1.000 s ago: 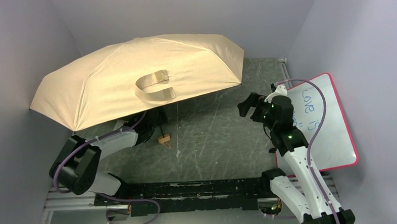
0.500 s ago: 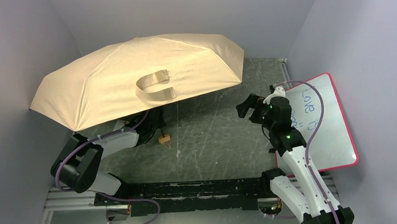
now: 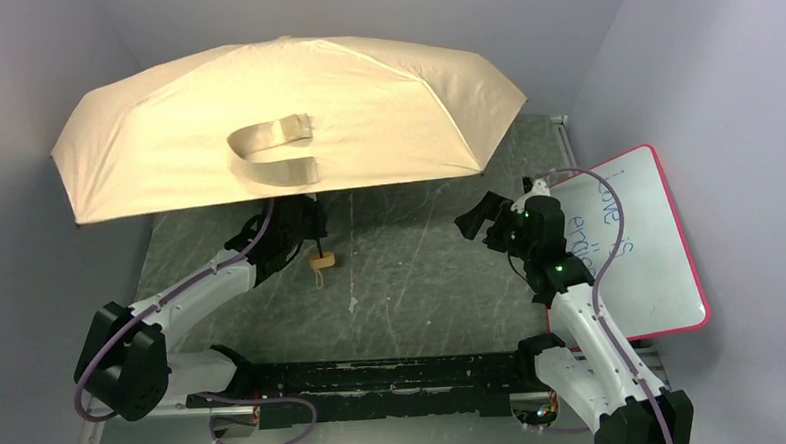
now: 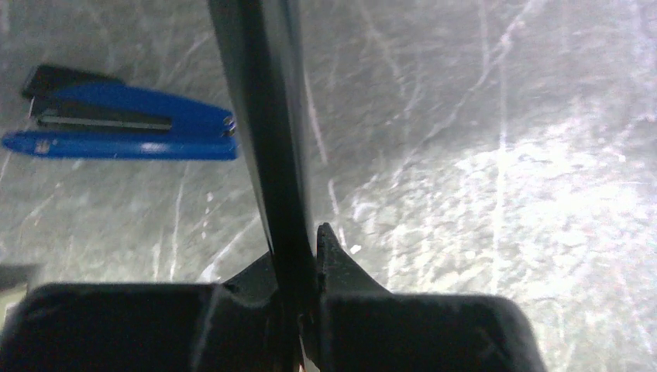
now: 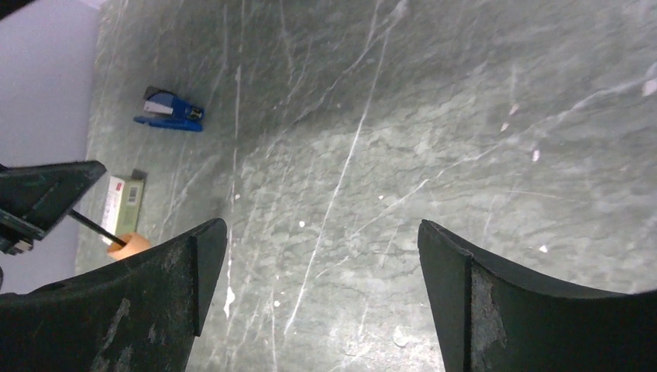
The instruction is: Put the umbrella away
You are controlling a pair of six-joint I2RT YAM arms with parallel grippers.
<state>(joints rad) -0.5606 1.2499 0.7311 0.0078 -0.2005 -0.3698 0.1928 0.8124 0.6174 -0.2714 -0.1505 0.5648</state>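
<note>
Hanging wide open over the far left of the dark green, scratched stone-look tabletop (image 3: pixel 422 281) is the cream-beige fabric folding umbrella (image 3: pixel 383 92), its canopy fully spread and its panels taut. On top of the canopy a beige strap (image 3: pixel 271 152) curls in a loose loop. Under the canopy, the left gripper (image 4: pixel 302 256) is clamped tight on the thin dark shaft (image 4: pixel 267 116), which rises steeply out of its jaws in the left wrist view. The small tan wooden handle (image 3: pixel 320 257) sits low at the shaft's end; whether it touches the tabletop I cannot tell.

The right gripper (image 5: pixel 321 226) is spread wide with nothing in it, above bare tabletop and well apart from the umbrella.

For writing, the white, pink-framed whiteboard (image 3: pixel 651 261) at the right edge carries blue handwriting: "Love is" reads clearly, while the writing below, beside the right arm, is hard to read. A small white and green box (image 5: pixel 124 198) lies near the handle, its label too small to read.

The canopy hides most of the far left tabletop from above. A blue and black stapler (image 4: pixel 132 128) lies there, seen only by the wrist cameras.
</note>
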